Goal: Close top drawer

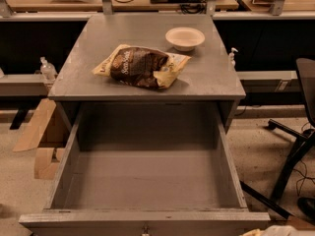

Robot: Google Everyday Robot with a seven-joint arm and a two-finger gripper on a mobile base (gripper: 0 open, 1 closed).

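**A:** What can be counted here?

**B:** One top drawer (147, 181), a wide, deep grey box drawer. It is pulled far out toward the bottom of the frame, with its bare floor in full view. One small metal knob (145, 229) sits at the centre of its front, right at the bottom edge. Only this one drawer shows.

**A:** And above it?

**B:** One flat grey cabinet top (211, 80) fills the upper middle of the frame. On it lie one crinkled yellow-and-brown snack bag (140, 67), left of centre, and one round cream bowl (184, 37), up and to the right of the bag and apart from it.

**A:** Around the cabinet?

**B:** There are two small clear pump bottles, one at the left (47, 69) and one at the right (232, 56). One black office chair (300, 146) stands at the right edge. Brown cardboard pieces (39, 127) lean at the lower left.

**A:** Where is the gripper?

**B:** The gripper (283, 231) shows only as a pale sliver at the bottom right edge of the frame. I cannot tell its state.

**A:** And the drawer relative to it?

**B:** The drawer's front right corner lies just above that sliver. The knob is further left along the bottom edge. I cannot tell whether the sliver touches the drawer front.
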